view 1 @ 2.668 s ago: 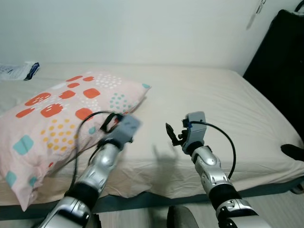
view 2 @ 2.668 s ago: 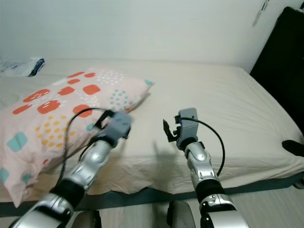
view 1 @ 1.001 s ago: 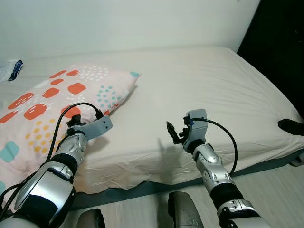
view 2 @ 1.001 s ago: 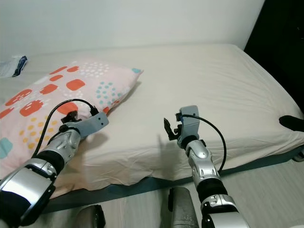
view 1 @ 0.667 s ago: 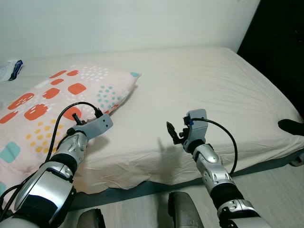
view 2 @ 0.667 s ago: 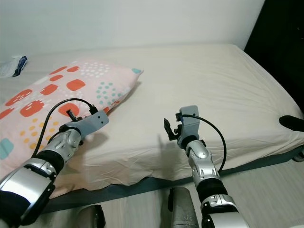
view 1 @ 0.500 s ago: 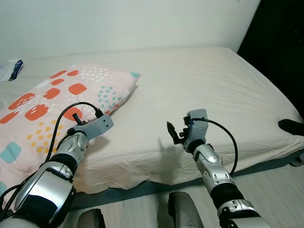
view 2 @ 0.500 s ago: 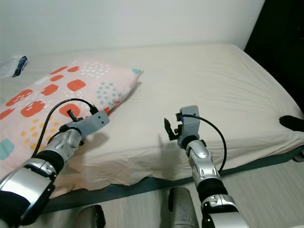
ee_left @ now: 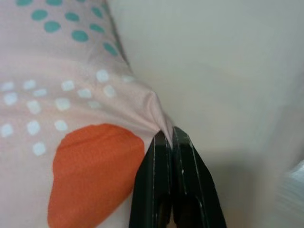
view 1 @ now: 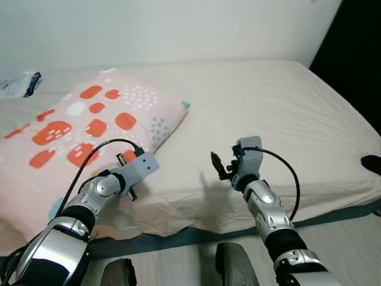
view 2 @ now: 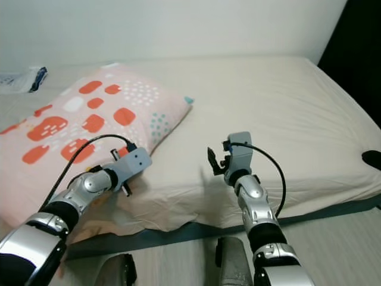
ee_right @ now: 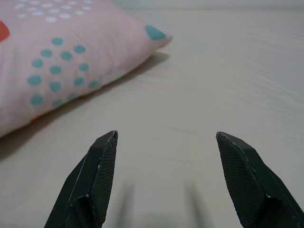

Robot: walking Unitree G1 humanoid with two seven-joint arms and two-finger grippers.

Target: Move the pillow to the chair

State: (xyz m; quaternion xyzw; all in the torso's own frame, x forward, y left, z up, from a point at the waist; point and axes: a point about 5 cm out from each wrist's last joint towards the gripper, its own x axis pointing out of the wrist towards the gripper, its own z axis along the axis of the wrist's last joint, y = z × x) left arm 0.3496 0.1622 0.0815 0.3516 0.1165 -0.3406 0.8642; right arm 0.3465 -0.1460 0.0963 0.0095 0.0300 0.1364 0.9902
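Nearest the camera, two silver arms reach forward over the front edge of a bed covered by a cream fitted sheet (view 1: 286,113). The left gripper (ee_left: 169,137) has its two black fingers pressed together, pinching a fold of fabric at the near edge of a soft pink pillow printed with orange patches and teal and white dots (view 1: 89,128). The right gripper (ee_right: 166,178) hovers above the bare sheet, apart from the pillow, its fingers spread wide with nothing between them.

The pillow lies on the left part of the bed, its teal-tipped corner pointing toward the middle of the mattress. Farther back, at the far left edge near the white wall (view 1: 178,27), rests a crumpled white and blue plastic packet (view 1: 21,83).
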